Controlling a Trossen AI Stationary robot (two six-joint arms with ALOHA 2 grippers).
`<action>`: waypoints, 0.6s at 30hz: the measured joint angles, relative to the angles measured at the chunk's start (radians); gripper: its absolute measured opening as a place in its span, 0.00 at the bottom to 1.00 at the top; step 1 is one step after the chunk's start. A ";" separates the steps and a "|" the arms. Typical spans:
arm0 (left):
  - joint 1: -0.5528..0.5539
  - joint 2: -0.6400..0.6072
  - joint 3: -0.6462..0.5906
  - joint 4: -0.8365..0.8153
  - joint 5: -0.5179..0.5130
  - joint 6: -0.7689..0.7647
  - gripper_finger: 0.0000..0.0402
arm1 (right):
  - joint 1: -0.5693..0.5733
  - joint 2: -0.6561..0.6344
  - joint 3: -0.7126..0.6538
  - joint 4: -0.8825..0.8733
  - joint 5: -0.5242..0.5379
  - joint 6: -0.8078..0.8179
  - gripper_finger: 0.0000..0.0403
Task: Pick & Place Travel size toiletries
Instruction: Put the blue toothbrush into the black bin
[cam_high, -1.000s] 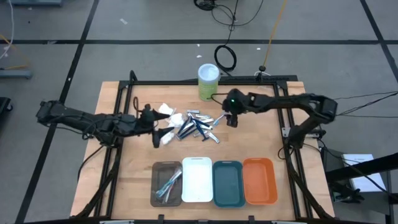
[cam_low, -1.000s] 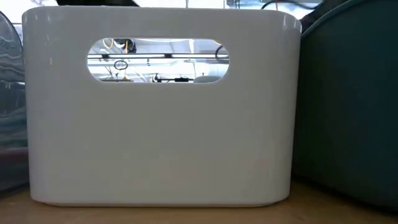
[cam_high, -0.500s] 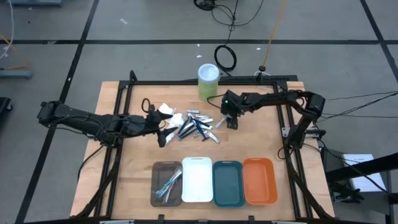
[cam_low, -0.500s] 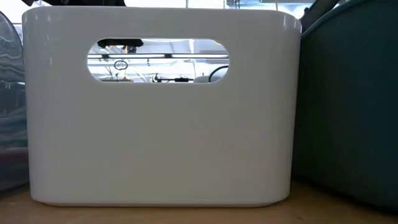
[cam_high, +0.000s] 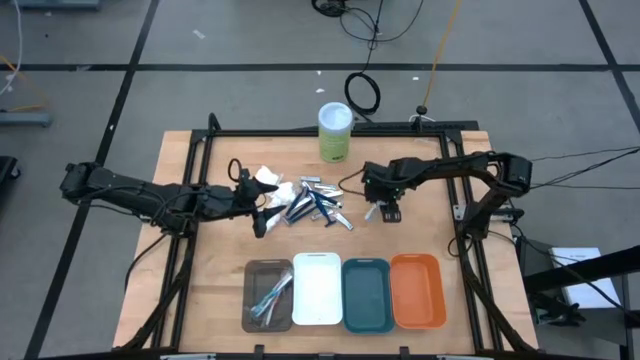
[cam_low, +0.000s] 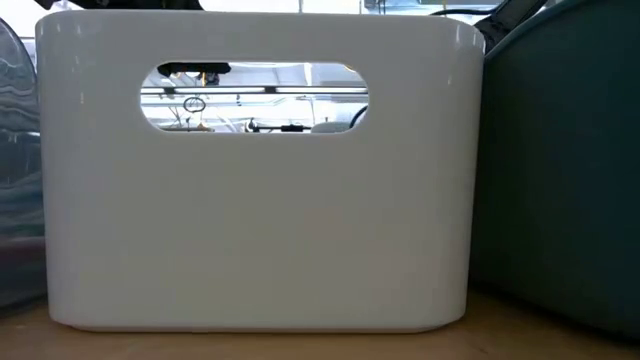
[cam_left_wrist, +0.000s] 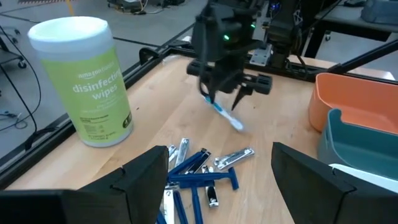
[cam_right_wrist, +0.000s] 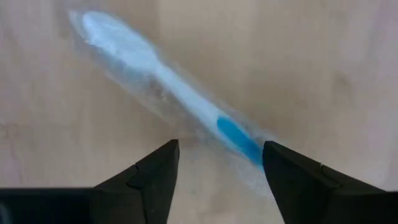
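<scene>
Pale teal plastic with a bright blue band near the grip end: one toothbrush (cam_right_wrist: 180, 93) sealed in a clear wrapper, lying slantwise between the open fingers of the right gripper (cam_high: 385, 210), which is closing on its lower handle on bare table (cam_high: 200, 290), at about 3 o'clock from the heap of blue razors (cam_high: 315, 205) and silver metal tools (cam_left_wrist: 233, 158). Judging by the brushes already lying in the brown tray (cam_high: 268, 295), at roughly 7 o'clock from the gripper, this one likely belongs there; carry it high over the heap, lower it lengthwise into the tray, then release. Wrapper looks slippery, so hold firm. Left gripper (cam_high: 262, 212) spread open, holding nothing, at the heap's 9 o'clock edge beside the white wads (cam_high: 268, 178). Green wipes canister (cam_high: 335, 131) stands at 12 o'clock.
</scene>
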 joint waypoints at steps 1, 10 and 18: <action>0.000 0.000 0.000 0.000 0.000 0.000 0.70 | 0.008 0.000 -0.004 0.006 -0.002 -0.006 0.53; 0.000 0.000 0.000 0.000 0.000 -0.007 0.70 | 0.037 0.000 -0.029 0.046 -0.003 -0.011 0.29; 0.000 0.000 0.000 0.000 0.000 -0.036 0.70 | 0.037 0.001 -0.029 0.072 0.004 -0.015 0.04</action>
